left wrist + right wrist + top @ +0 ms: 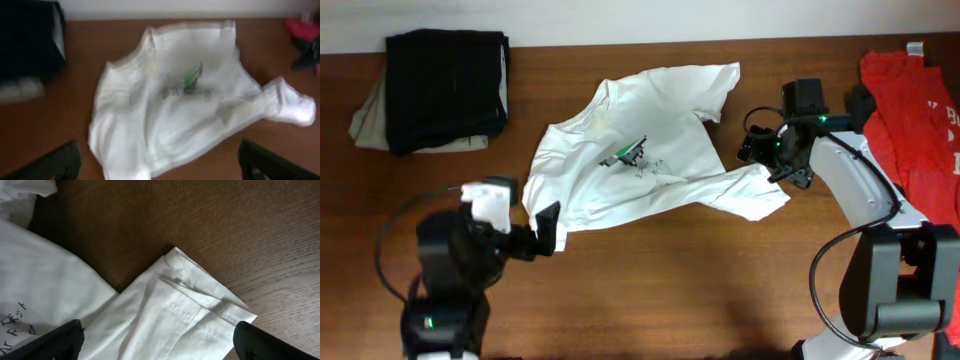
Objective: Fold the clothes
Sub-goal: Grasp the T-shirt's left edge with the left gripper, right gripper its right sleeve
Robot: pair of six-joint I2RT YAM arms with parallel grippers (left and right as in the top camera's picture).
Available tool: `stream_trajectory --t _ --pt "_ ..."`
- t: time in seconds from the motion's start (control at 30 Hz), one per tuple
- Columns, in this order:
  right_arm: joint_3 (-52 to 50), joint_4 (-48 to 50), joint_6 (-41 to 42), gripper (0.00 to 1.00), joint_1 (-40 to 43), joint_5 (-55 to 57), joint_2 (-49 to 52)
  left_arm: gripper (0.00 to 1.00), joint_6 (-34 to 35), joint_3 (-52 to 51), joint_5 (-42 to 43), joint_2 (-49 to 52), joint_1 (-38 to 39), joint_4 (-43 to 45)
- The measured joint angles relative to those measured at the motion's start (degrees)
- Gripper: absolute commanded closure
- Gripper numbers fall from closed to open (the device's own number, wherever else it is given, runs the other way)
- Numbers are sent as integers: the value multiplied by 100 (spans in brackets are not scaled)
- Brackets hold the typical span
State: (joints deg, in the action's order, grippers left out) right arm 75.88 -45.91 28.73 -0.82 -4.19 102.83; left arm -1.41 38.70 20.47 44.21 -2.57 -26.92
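The clothes, a white T-shirt [640,155], lie crumpled in the middle of the brown table, with a small green and dark print [630,153] on the chest. One sleeve [750,190] stretches out to the right. My left gripper [548,226] hovers open at the shirt's lower left corner; in the left wrist view the shirt [185,100] fills the middle and the hem runs between my wide-apart fingers [55,162]. My right gripper [768,158] is open above the right sleeve, whose stitched cuff [200,310] lies between its fingertips [265,342].
A black garment on a beige one [445,90] sits folded at the back left. A red shirt with white print [915,110] lies at the right edge, beside my right arm. Bare wood table [670,280] spreads in front of the white shirt.
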Motion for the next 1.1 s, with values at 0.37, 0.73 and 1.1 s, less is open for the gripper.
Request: stream_trajectory --t 0.37,0.73,1.1 --pt "0 -13 0 1 0 0 0 1 144 1082 -638 3952 50 -1978" --pt "0 -13 -2 1 0 0 0 1 732 1082 -1469 4328 599 -1366" --pt "0 -11 0 1 0 0 0 2 1543 1082 -1982 4883 601 -1526"
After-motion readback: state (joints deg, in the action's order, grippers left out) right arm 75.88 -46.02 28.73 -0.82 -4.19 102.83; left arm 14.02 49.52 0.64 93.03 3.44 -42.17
